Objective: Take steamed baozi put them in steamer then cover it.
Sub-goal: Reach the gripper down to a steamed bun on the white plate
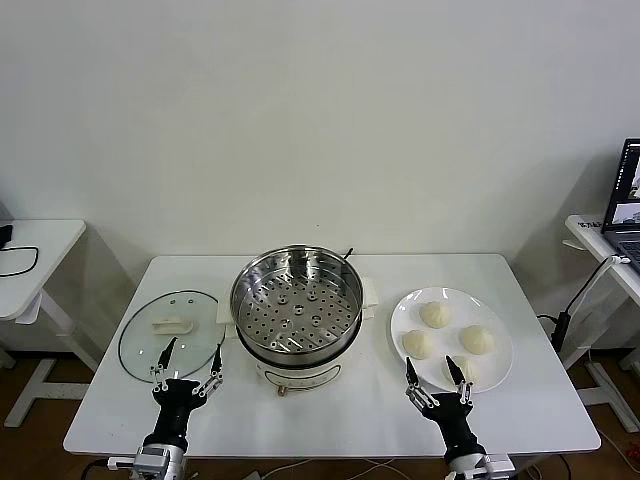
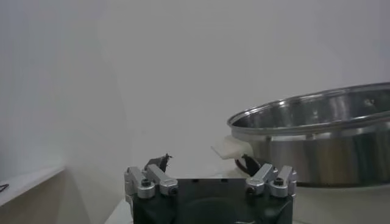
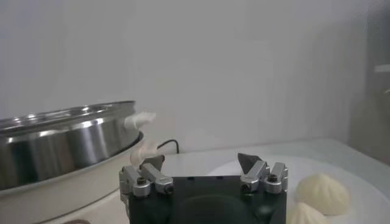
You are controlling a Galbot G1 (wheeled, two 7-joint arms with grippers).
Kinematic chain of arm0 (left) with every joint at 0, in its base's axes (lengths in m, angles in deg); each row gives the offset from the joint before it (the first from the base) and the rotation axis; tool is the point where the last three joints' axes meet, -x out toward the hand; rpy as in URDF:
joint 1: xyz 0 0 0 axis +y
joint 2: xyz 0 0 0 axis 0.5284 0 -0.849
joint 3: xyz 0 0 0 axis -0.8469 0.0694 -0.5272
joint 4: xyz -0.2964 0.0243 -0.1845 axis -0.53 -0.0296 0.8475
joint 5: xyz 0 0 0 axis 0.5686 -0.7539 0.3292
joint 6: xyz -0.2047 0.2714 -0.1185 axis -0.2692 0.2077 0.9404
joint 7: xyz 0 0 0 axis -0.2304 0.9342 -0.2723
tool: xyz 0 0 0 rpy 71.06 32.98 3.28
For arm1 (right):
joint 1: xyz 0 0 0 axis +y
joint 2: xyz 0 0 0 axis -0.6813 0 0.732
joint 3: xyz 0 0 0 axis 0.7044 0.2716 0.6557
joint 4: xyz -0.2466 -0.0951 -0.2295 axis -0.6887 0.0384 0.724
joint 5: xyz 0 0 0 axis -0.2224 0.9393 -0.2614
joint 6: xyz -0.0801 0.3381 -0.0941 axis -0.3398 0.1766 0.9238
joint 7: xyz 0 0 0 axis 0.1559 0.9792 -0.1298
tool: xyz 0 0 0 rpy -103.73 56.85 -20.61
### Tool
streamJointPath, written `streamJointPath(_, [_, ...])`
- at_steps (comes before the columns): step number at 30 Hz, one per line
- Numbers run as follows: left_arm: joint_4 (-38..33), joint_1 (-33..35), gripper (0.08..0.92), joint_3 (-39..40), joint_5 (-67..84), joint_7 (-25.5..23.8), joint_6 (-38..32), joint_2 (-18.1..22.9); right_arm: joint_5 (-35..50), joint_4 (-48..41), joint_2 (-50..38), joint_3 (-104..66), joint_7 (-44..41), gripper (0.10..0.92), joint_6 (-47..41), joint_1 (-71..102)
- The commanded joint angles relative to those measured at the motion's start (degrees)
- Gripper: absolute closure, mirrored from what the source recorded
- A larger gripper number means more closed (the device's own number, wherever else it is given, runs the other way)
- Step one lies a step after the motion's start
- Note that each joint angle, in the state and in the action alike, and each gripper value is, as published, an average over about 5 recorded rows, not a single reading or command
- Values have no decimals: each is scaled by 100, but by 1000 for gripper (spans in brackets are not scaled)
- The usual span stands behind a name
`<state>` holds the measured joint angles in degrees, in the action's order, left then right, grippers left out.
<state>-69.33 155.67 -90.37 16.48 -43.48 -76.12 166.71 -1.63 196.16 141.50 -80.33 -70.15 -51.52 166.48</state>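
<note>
The steamer (image 1: 296,304), a shiny steel pot with an empty perforated tray and a white base, stands mid-table; it also shows in the left wrist view (image 2: 317,137) and the right wrist view (image 3: 61,143). Several cream-white baozi (image 1: 436,314) lie on a white plate (image 1: 497,372) to its right; two show in the right wrist view (image 3: 322,192). The clear glass lid (image 1: 170,331) with a white handle lies flat to its left. My left gripper (image 1: 188,362) is open and empty at the table's front, by the lid's near edge. My right gripper (image 1: 433,376) is open and empty, just before the plate.
The white table's front edge (image 1: 300,440) is just beneath both grippers. A small white side table (image 1: 30,250) stands at the left. A laptop (image 1: 628,195) and cables sit on another table at the right. A black cord runs behind the steamer.
</note>
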Motion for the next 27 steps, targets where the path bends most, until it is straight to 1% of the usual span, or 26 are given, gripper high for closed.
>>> streamJointPath(1, [3, 7, 177, 15, 4, -9, -35, 5, -10, 2, 5, -8, 35, 203, 23, 4])
streamJointPath(8, [-128, 59, 177, 55, -5, -14, -67, 32, 87, -122, -90, -128, 225, 203, -59, -331])
streamJointPath(14, [-268, 96, 177, 120, -10, -15, -84, 42, 456, -528, -403, -148, 746, 203, -798, -1410])
streamJointPath(18, [-330, 110, 177, 167, -27, -15, -90, 52, 829, -1232, -771, 183, 933, 203, -1101, -2563])
streamJointPath(21, [-375, 124, 177, 179, -35, -14, -91, 63, 1151, -1935, -1006, 590, 988, 203, -1230, -3595])
streamJointPath(24, [-411, 139, 177, 173, -35, -13, -95, 67, 1407, -2680, -1131, 984, 920, 203, -1291, -4511])
streamJointPath(27, [-435, 145, 177, 167, -33, -11, -101, 68, 1589, -3435, -1221, 1411, 666, 203, -1369, -5341])
